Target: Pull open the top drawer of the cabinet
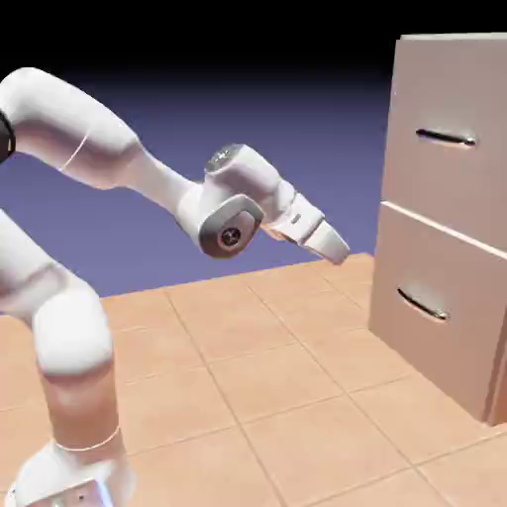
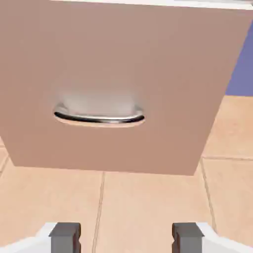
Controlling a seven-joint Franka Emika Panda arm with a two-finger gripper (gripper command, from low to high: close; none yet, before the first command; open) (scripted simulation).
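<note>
Exterior view: boxy flat-fronted cabinet

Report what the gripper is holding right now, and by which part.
Nothing is held. The gripper is open, with only floor showing between its fingertips, and it hangs well short of the cabinet, apart from both handles.

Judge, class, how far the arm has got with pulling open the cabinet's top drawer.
Done: nothing on the drawer itself; the top drawer sits flush in the cabinet. In hand: the gripper, jaws open and empty, hangs short of the cabinet, facing the lower drawer. Left: rise to the upper handle, grasp, pull.
</note>
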